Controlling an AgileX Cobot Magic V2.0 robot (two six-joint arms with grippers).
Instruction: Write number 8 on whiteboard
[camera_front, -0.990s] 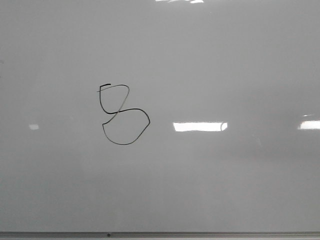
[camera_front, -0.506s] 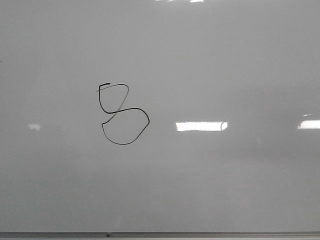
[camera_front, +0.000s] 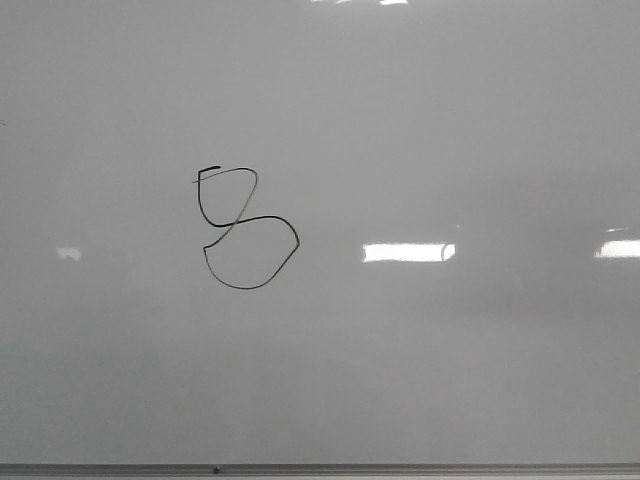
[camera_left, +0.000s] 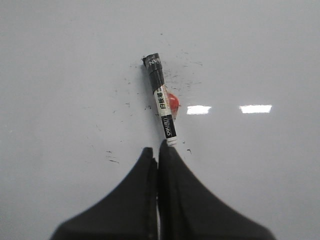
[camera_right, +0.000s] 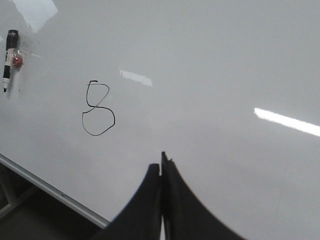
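Note:
The number 8 (camera_front: 237, 222) is a thin black lopsided figure drawn left of centre on the whiteboard (camera_front: 450, 130); it also shows in the right wrist view (camera_right: 97, 107). A black-and-white marker (camera_left: 161, 105) lies on the board just beyond my left gripper (camera_left: 156, 150), whose jaws are shut together with nothing between them. The marker's near end is close to one fingertip. The marker also shows far off in the right wrist view (camera_right: 9, 55). My right gripper (camera_right: 161, 164) is shut and empty, over bare board to the side of the 8. Neither gripper shows in the front view.
A small red object (camera_left: 172, 101) sits against the marker, with scattered black ink specks (camera_left: 112, 160) around it. A thin grey metal edge strip (camera_front: 400, 468) runs along the board's near side, also in the right wrist view (camera_right: 50, 192). Bright light reflections (camera_front: 408, 252) lie on the board.
The 8 is unchanged. Only the bright reflection on the board has shifted slightly to the right.

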